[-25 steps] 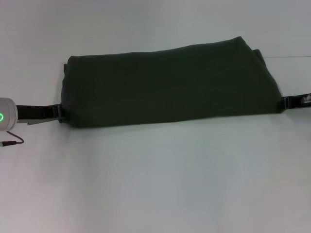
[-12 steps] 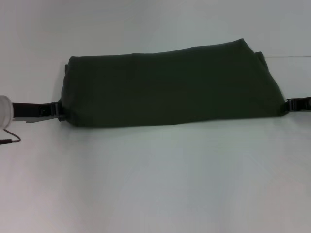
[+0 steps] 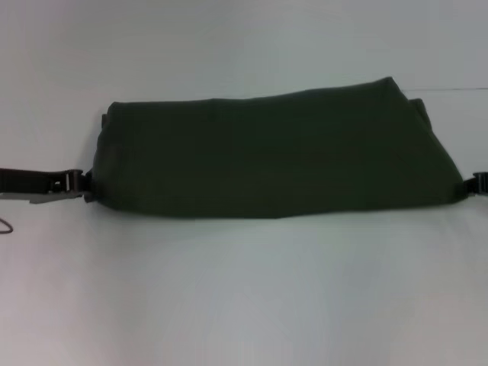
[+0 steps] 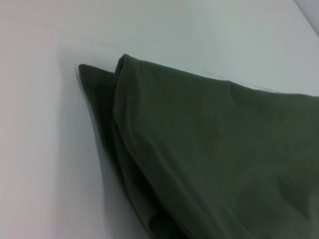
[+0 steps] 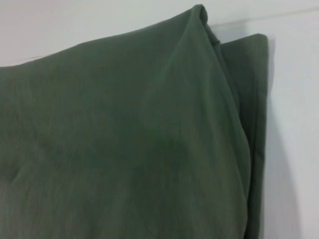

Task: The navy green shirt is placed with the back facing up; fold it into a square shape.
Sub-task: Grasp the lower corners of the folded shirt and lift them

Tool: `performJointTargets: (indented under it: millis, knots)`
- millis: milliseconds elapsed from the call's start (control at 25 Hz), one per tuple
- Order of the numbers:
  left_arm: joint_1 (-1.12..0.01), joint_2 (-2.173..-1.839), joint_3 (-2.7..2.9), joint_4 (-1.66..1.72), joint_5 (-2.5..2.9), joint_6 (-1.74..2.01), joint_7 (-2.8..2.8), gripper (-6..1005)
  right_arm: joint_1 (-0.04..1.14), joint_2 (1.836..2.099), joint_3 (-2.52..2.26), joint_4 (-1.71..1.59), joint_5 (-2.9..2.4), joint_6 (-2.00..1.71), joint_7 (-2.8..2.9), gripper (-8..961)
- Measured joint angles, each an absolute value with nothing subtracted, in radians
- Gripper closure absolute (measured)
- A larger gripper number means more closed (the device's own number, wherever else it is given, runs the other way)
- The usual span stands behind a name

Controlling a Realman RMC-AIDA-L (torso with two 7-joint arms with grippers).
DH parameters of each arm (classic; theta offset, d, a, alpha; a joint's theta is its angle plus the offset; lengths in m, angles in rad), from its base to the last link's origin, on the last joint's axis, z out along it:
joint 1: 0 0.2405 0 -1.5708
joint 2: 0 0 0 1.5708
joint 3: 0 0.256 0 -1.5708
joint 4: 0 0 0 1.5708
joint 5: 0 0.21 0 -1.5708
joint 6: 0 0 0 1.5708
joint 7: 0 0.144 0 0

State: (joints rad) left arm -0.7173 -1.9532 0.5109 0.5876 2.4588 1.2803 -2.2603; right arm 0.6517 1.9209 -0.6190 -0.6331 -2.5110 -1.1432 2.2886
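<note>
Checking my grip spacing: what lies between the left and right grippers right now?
In the head view, only the navy green shirt, folded into a long band, spans from the left gripper to the right gripper, each at one near corner.

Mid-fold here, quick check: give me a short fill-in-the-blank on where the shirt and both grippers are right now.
1. The navy green shirt lies as a long band on the ____ table.
2. The left gripper is at the shirt's near ____ corner.
3. The right gripper is at the shirt's near ____ corner.
4. In the head view, the shirt's surface shows ____ lettering.

Missing words: white; left; right; no
</note>
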Motion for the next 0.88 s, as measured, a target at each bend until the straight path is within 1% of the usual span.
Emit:
performJointTargets:
  millis: [280,640,800,880]
  knots:
    - [-0.708,-1.942,0.473,0.621,2.531,1.414,-2.272,987,0.565,1.953,-0.58,-0.769,-2.496,-1.312,2.28,907]
    - [-0.706,-1.926,0.418,0.646,2.611,1.554,-2.279,985,0.479,1.968,-0.527,-0.876,-2.473,-1.493,2.287,904]
    - [-0.706,-1.922,0.404,0.649,2.621,1.568,-2.289,985,0.472,1.967,-0.519,-0.879,-2.473,-1.518,2.288,903]
    - [-0.711,-1.922,0.409,0.647,2.628,1.566,-2.304,984,0.481,1.962,-0.523,-0.866,-2.477,-1.516,2.294,902]
